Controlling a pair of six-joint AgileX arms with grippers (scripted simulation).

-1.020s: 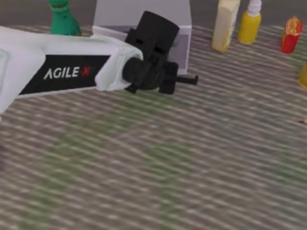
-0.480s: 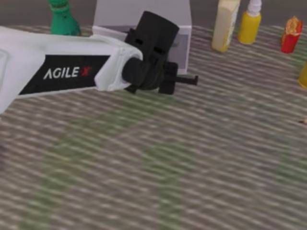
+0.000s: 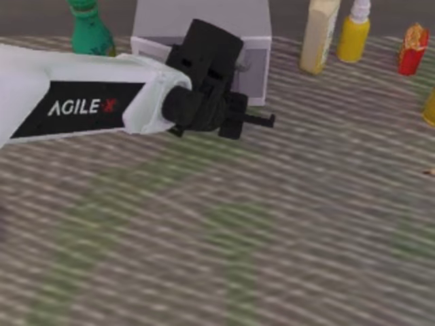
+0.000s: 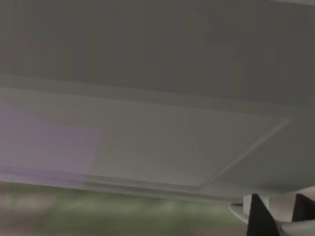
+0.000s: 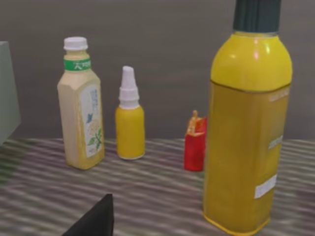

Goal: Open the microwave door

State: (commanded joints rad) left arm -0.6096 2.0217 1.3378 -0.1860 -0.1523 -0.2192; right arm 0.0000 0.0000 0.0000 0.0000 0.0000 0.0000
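Observation:
The light-grey microwave (image 3: 204, 17) stands at the table's far edge, left of centre. My left arm reaches across its front from the left. My left gripper (image 3: 265, 121) sits just in front of the microwave's lower right corner, fingers together. In the left wrist view the microwave door (image 4: 162, 142) fills the picture, with a lilac patch at one side. Two dark fingertips (image 4: 258, 219) pinch a light-grey lip of the door between them. Of my right gripper only one dark fingertip (image 5: 98, 219) shows, and it is outside the top view.
A green bottle (image 3: 88, 27) stands left of the microwave. To its right are a cream bottle (image 3: 321, 34), a yellow squeeze bottle (image 3: 353, 37) and a red carton (image 3: 412, 49). A large yellow bottle (image 5: 246, 132) stands close to my right wrist.
My left arm has drawn back a little to the left and its gripper has come slightly nearer the front, still closed at the door's edge. The bottles have not moved.

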